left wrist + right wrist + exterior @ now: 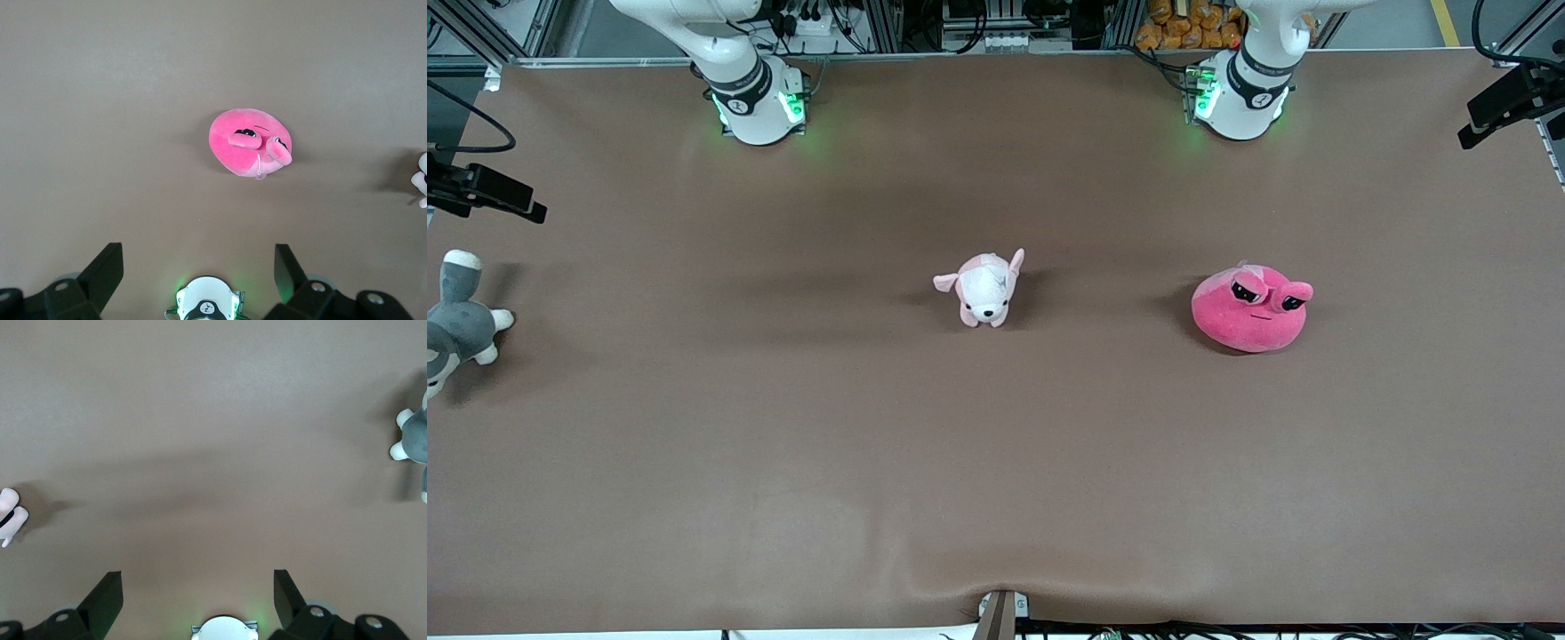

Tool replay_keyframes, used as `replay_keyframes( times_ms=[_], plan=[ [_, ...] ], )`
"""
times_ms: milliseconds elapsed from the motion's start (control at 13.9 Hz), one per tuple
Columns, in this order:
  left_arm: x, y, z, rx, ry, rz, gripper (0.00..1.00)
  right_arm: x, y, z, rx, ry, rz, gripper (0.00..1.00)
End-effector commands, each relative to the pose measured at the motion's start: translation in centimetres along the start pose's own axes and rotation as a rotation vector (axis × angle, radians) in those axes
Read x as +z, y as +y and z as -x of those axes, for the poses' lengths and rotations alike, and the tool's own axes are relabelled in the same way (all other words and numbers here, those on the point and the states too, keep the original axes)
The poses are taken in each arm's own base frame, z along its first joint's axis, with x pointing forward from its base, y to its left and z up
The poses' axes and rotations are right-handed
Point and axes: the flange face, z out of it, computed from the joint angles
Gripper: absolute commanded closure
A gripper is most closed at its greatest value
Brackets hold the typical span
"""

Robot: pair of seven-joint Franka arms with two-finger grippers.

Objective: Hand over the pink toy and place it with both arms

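The pink toy [1250, 307], a hot-pink rounded blob plush with droopy black eyes, rests on the brown table toward the left arm's end. It also shows in the left wrist view as the pink toy [249, 143], lying well below that camera. My left gripper [198, 263] hangs high over the table near its own base, open and holding nothing. My right gripper [198, 585] also hangs high near its base, open and holding nothing. Both grippers show in the front view; the two arm bases do too.
A small pale pink-and-white puppy plush [984, 287] stands mid-table. A grey-and-white plush [454, 320] lies at the table edge toward the right arm's end. The arm bases [758, 102] [1240, 93] stand along the table's rear edge. The grippers [485, 191] [1512, 98] overhang both ends.
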Motion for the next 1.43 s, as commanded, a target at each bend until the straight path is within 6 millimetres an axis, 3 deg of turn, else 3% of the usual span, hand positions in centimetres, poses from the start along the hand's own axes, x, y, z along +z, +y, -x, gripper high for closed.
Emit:
replay_keyframes(
  times_ms=[0, 1363],
  plan=[
    [-0.2, -0.3, 0.0, 0.013, -0.006, -0.02, 0.0, -0.3, -0.1, 0.2, 0.011, 0.02, -0.019, 0.0],
    [1.2, 1.1, 0.0, 0.028, -0.057, -0.032, 0.0, -0.6, -0.3, 0.4, -0.005, 0.021, -0.025, 0.0]
  ],
)
